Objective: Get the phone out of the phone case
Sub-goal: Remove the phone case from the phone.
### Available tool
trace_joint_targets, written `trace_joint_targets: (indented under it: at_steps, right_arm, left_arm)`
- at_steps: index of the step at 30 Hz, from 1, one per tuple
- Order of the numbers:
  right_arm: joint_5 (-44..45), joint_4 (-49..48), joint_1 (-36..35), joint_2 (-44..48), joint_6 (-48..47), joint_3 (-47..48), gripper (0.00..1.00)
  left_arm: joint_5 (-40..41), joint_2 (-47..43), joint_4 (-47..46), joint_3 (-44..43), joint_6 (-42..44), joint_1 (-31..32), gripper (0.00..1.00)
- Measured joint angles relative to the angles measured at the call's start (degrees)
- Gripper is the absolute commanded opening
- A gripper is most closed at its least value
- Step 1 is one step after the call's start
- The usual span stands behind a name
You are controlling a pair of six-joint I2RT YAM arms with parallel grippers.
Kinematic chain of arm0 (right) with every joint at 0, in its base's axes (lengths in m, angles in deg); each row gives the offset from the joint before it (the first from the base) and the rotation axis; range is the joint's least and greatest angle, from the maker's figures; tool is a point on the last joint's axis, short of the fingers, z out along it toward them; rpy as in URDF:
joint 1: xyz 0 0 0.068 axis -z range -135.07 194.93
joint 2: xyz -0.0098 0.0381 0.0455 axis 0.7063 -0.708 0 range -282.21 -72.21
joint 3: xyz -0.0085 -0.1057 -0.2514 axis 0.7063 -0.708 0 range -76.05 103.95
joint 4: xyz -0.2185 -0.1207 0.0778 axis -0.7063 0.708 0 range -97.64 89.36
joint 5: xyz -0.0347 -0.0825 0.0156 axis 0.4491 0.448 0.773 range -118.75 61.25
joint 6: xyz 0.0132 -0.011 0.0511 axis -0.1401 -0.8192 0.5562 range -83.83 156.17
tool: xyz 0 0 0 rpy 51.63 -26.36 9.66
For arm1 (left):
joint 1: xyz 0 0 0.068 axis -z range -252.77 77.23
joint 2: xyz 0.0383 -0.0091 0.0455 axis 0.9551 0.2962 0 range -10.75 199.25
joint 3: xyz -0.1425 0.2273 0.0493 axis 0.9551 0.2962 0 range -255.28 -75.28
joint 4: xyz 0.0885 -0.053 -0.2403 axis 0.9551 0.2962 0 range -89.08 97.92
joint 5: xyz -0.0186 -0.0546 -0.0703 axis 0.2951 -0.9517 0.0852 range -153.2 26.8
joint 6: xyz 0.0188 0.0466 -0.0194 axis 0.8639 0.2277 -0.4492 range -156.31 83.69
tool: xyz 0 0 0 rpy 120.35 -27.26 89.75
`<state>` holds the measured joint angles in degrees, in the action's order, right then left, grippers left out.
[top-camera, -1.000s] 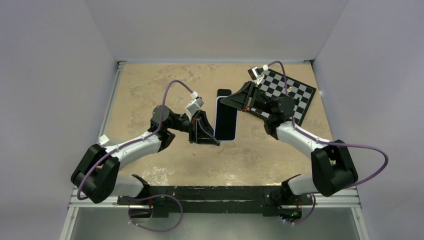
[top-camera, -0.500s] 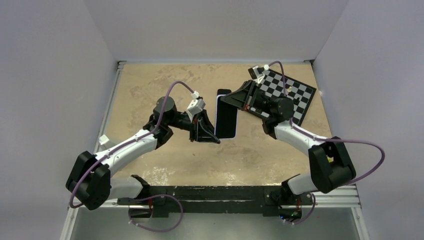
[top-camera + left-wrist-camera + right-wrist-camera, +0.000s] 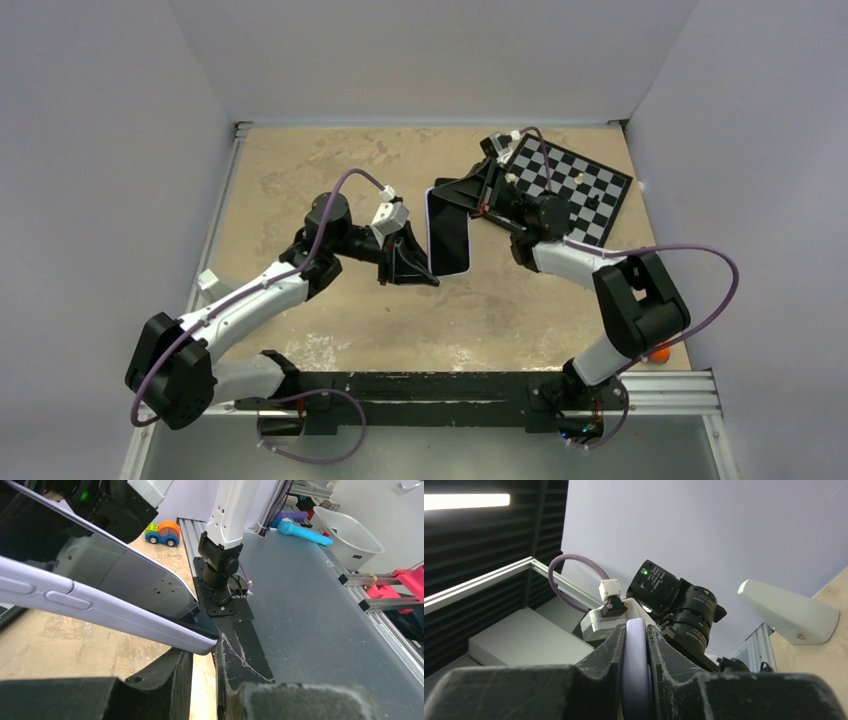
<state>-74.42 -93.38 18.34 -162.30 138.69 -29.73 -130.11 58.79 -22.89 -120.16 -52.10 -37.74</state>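
The phone (image 3: pixel 450 235), its black screen up, sits in the pale lavender phone case (image 3: pixel 430 222) and is held off the table between my two grippers. My left gripper (image 3: pixel 418 262) is shut on the near left corner of the case. In the left wrist view the case edge (image 3: pixel 100 605) runs down to a corner between the fingers of my left gripper (image 3: pixel 205 652), with the glossy screen (image 3: pixel 125 575) above it. My right gripper (image 3: pixel 458 195) is shut on the far end. In the right wrist view the case edge (image 3: pixel 636 670) is pinched between the fingers of my right gripper (image 3: pixel 636 630).
A black-and-white checkerboard (image 3: pixel 585 190) lies at the back right of the tan table (image 3: pixel 300 160). A black rail (image 3: pixel 420 385) runs along the near edge. A small toy car (image 3: pixel 164 532) sits by the near right corner, and a white bin (image 3: pixel 350 535) stands beyond the table.
Both grippers kept their hold on the cased phone. The right gripper moved left and the phone's far end swung left with it. The left arm's elbow shifted slightly left and toward the near edge.
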Motion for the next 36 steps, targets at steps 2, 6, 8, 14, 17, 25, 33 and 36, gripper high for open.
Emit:
trace_joint_targets:
  at_steps: [2,6,8,14,17,25,33,36]
  right_arm:
    - [0.3,-1.0,-0.2,-0.9,1.4,0.3,0.00]
    - [1.9,-0.8,-1.0,-2.8,4.1,0.6,0.00]
    - [2.6,0.9,-1.2,-2.9,4.4,0.6,0.00]
    - [3.1,10.8,-1.2,1.7,-0.6,0.6,0.00]
    - [3.7,18.5,-1.2,6.3,-7.6,0.6,0.00]
    - [0.9,24.5,-2.4,9.6,-13.9,0.7,0.00]
    - [0.9,28.9,-2.5,9.7,-16.7,1.0,0.00]
    - [-0.1,31.0,-2.5,10.3,-18.1,1.4,0.00]
  left_arm:
    - [0.2,-0.2,0.0,0.0,0.5,0.1,0.00]
    - [1.0,-0.3,-0.6,0.0,1.7,0.5,0.00]
    - [1.9,-0.4,-1.1,0.0,1.9,0.7,0.00]
    - [3.4,-1.1,-4.0,1.0,-1.9,0.7,0.10]
    - [5.4,-2.2,-6.8,3.4,-5.3,0.7,0.50]
    - [18.0,-10.1,-9.3,12.0,-12.7,-0.5,0.52]
    - [18.5,-10.2,-11.5,12.3,-16.9,-0.1,0.65]
    - [17.8,-8.8,-11.9,12.3,-17.7,0.4,0.66]
